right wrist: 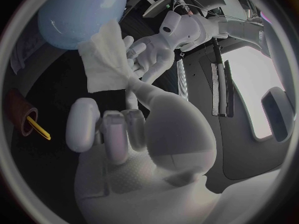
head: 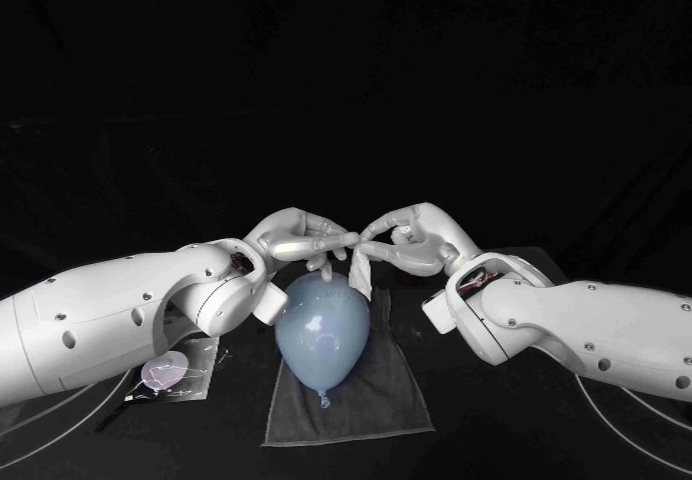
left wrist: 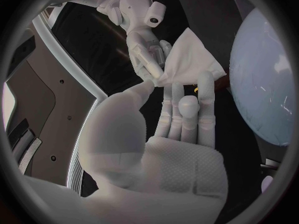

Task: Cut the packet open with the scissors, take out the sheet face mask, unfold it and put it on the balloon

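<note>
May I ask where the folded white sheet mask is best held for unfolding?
Take the white sheet mask by its upper edge, probably, a hand from each side: it hangs over the pale blue balloon, pinched there by right hand only, lower part free.

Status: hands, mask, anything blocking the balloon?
Only right hand pinches the sheet mask, folded, at the balloon far end. Balloon lies on grey cloth. Nothing between mask and balloon.
</note>
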You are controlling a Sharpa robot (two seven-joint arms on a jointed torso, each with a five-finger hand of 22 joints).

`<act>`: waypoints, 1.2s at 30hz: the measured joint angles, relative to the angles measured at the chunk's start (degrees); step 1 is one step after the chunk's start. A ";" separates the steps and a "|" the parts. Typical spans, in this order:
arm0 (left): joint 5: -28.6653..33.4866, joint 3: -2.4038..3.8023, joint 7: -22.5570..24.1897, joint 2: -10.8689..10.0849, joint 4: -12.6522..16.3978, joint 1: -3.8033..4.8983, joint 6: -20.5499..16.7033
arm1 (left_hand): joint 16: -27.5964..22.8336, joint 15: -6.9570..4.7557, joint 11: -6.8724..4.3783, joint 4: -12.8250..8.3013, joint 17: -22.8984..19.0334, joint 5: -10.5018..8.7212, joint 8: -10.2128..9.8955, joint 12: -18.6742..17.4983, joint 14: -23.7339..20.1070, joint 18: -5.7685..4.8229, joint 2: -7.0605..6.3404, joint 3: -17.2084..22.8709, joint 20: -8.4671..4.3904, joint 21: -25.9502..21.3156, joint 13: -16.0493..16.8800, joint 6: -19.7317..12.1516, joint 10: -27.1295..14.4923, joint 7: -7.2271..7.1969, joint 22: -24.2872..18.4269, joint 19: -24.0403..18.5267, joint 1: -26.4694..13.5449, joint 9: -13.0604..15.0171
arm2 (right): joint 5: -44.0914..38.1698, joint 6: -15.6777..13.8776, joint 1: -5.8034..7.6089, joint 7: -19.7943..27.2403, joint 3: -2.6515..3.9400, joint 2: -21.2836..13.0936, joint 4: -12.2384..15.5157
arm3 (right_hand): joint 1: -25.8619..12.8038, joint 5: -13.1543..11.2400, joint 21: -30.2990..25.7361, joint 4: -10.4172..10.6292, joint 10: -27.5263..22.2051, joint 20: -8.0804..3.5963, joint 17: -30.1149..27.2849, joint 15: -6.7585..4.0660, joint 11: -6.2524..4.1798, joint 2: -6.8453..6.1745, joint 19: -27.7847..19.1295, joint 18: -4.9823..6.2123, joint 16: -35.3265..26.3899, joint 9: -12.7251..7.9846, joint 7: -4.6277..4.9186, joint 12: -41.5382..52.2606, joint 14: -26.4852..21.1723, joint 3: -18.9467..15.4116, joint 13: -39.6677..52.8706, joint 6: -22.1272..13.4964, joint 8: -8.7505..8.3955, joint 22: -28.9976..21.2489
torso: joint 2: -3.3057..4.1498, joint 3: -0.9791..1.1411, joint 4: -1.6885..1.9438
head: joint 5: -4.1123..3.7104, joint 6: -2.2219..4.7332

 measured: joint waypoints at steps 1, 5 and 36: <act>-0.15 0.00 -0.03 0.02 0.01 -0.01 0.19 | 0.00 0.00 0.00 -0.08 0.00 0.00 -0.22 0.00 0.00 0.00 -0.03 -0.23 0.14 -0.21 0.02 0.00 0.00 0.00 -0.06 -0.14 0.02 -0.06 | 0.11 -0.03 0.00 0.09 0.00 0.02 0.02 | -0.07 -0.01 0.00 0.00 0.00 0.00 0.00 0.00 0.00 0.07 0.00 0.00 0.00 0.00 0.01 0.00 0.00 0.00 0.00 -0.03 0.00 -0.02 | 0.00 0.00 0.00 | -0.01 -0.01; -0.61 0.00 -0.15 0.06 0.04 -0.07 0.97 | 0.00 -0.12 0.18 -0.13 -0.03 0.00 -0.44 0.00 -0.12 -0.02 -0.24 -0.84 0.21 -0.21 0.11 0.00 -0.18 0.00 -0.18 -0.21 1.22 -0.41 | 0.57 -0.27 0.00 0.50 0.02 0.07 0.08 | -0.07 -0.02 0.00 0.00 0.00 0.00 0.00 0.00 0.00 0.07 0.00 -0.01 -0.01 0.02 -0.01 0.00 0.00 0.00 0.00 -0.17 0.01 -0.01 | -0.01 0.00 0.01 | -0.04 -0.04; -1.28 0.01 0.89 0.12 0.24 -0.25 3.64 | 0.00 -1.04 -1.25 -4.28 0.53 -0.28 -0.57 -1.18 -0.59 -0.21 7.18 2.90 -0.01 -0.10 -0.64 3.74 0.89 -0.63 0.16 0.02 13.86 -1.33 | 1.71 -0.55 -0.01 1.33 0.05 0.18 0.01 | -0.36 0.01 -0.01 -0.17 -0.10 0.00 0.00 0.04 0.10 0.35 -0.01 -0.03 0.00 0.08 -0.17 -0.08 -0.04 0.47 -0.01 -0.47 0.66 -0.04 | -0.02 -0.02 -0.02 | -0.05 -0.23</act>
